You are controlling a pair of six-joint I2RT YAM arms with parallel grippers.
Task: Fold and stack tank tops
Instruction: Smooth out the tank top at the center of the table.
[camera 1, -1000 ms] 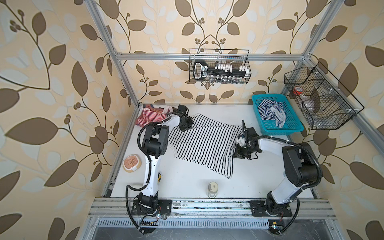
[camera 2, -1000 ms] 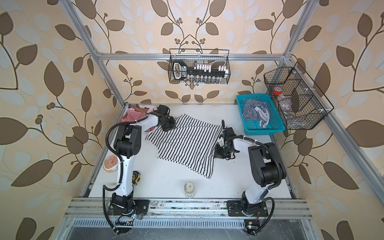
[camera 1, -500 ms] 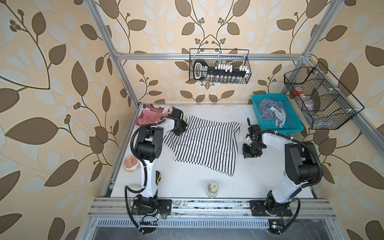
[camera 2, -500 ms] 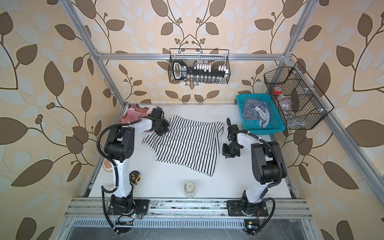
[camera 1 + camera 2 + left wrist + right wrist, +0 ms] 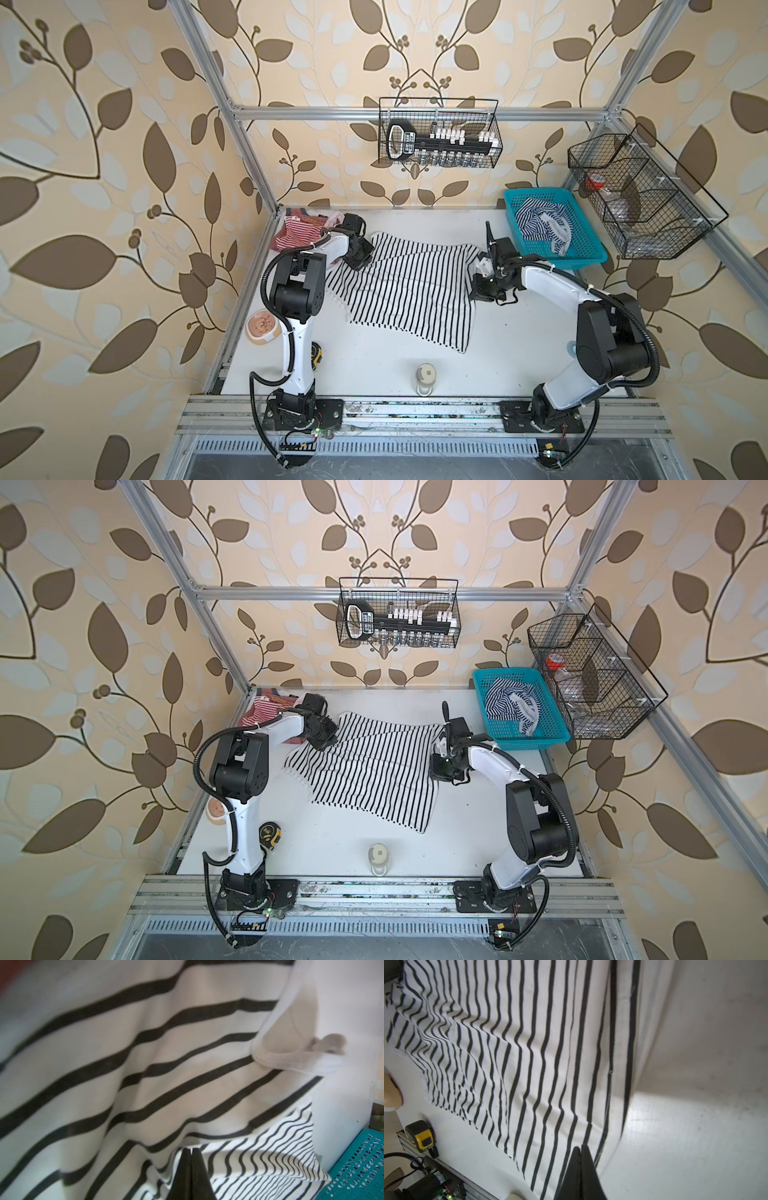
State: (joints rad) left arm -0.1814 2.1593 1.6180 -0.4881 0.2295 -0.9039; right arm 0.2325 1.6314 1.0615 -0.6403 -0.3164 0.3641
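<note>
A white tank top with wide black stripes (image 5: 411, 291) (image 5: 374, 775) lies spread across the middle of the table. My left gripper (image 5: 360, 262) (image 5: 191, 1150) is shut on its far left corner, and the cloth (image 5: 145, 1064) rises close to the left wrist camera. My right gripper (image 5: 478, 293) (image 5: 580, 1147) is shut but empty above the right hem, with the striped cloth (image 5: 529, 1043) stretching away from it. A red-and-white tank top (image 5: 301, 230) lies folded in the far left corner. A navy-and-white tank top (image 5: 540, 222) sits crumpled in the blue basket (image 5: 590, 259).
A yellow tape measure (image 5: 318, 359) and a small bowl (image 5: 263, 326) sit at the left edge. A small jar (image 5: 424, 376) stands near the front. Wire baskets hang on the back wall (image 5: 438, 139) and the right frame (image 5: 640, 195).
The left gripper drew its corner toward the near left. The right gripper pulled the hem rightward, then came back left a little. The top lies spread about as before.
</note>
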